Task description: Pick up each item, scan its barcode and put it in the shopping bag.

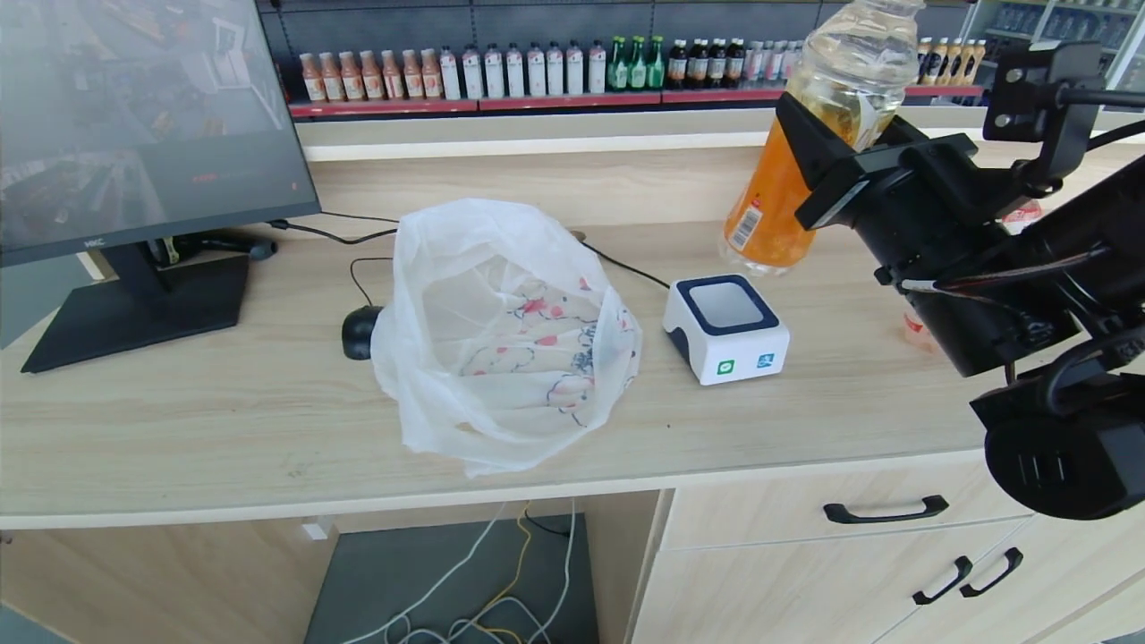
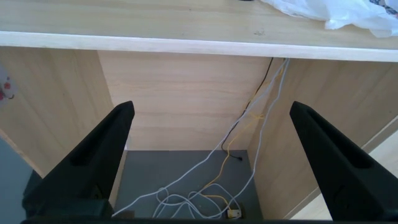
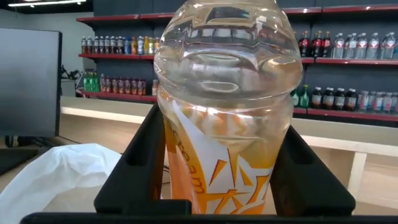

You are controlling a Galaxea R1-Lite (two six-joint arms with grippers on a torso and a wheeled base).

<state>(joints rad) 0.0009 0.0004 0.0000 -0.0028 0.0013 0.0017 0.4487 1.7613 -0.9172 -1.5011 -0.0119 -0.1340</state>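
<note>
The left claw (image 2: 211, 109) hangs low before the desk (image 1: 224, 402), wide open, holding nothing. The bag (image 1: 501, 340) sits open on the desk; I see nothing inside. The scanner (image 1: 725, 326) stands just beside it. The bottle (image 1: 805, 161) is up in the air, tilted, near the scanner, so I think scanning and bagging are left. The right claw (image 1: 850, 134) is closed around it.

A clear plastic bottle of orange drink (image 1: 774, 201) tilts aloft at upper right. Mid-frame, a translucent white plastic shopping bag (image 1: 501, 331) stands open, with a white, blue-rimmed scanner box (image 1: 726, 329) just right of it.
</note>
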